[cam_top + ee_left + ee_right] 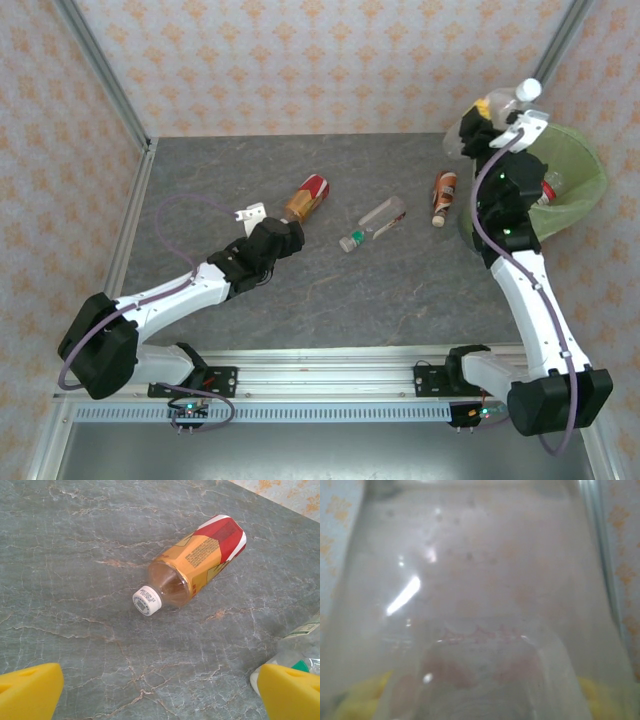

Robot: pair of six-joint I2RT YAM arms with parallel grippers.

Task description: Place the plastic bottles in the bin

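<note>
An orange-and-red labelled bottle lies on its side, white cap toward my left gripper. That gripper is open just short of the cap, its yellow fingers wide apart and nothing between them. My right gripper is shut on a clear white-capped bottle, held raised at the left rim of the green-lined bin. A clear green-capped bottle and a brown-labelled bottle lie on the table. Another bottle lies inside the bin.
The grey stone-patterned table is walled by patterned panels at the back and sides, with metal posts at the corners. The bin stands at the far right against the wall. A rail with the arm bases runs along the near edge.
</note>
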